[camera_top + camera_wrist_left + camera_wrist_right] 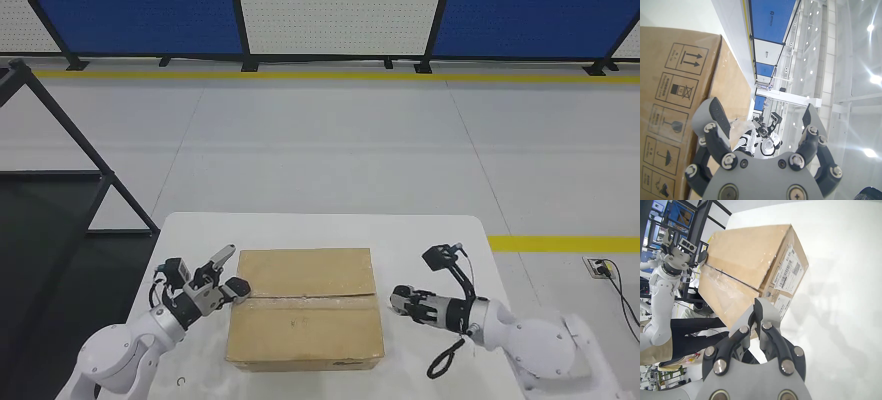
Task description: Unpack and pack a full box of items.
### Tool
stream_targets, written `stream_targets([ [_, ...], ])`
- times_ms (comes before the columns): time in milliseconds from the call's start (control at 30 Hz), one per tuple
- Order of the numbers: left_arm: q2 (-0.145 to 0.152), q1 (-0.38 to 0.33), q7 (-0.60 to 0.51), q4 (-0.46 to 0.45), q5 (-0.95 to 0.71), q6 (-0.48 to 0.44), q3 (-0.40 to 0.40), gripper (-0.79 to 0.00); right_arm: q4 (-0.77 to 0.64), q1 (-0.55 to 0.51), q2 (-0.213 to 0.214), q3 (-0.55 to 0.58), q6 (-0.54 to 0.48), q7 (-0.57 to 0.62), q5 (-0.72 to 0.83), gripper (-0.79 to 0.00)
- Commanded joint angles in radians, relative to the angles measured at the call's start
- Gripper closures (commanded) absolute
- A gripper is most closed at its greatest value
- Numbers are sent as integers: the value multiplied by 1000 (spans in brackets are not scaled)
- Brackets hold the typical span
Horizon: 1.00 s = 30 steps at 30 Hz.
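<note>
Cardboard box [305,308] sits shut at the middle of the white surface [420,235], long side across the robot's front. Both top flaps are down and meet in a seam running left to right. Clear tape [721,283] lies wrinkled along that seam, w/ a dark gap showing in the seam on the right half.

Left claw [232,270] is at the box's left end, level w/ the top edge and right at the seam's end. It's spread wide; one finger [719,115] is against the top corner of the box, looks like touching, the other finger stands off in free air, away from the box. Handling symbols [676,85] are printed down the box face next to this claw.

Right claw [398,300] is just beside the box's right end, approx. at seam height, fingers pinched narrow, pads nearly together. Can't tell if anything thin is caught between them. Tips point at the end face, close but contact unclear. Shipping label [789,272] is stuck on that same end face, towards the far side.
</note>
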Motion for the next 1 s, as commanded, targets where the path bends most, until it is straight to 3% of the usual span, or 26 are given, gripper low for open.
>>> stream_targets([
  [0,0,1,2,-1,-1,-2,-1,-785,-8,3,0,-3,-4,-22,-9,0],
  [567,0,-4,17,9,-19,-9,-8,-785,-98,-46,4,-10,-110,-312,-139,0],
  [967,-1,-16,12,29,-24,-10,-2,-785,-191,-55,6,-12,-135,-381,-195,0],
])
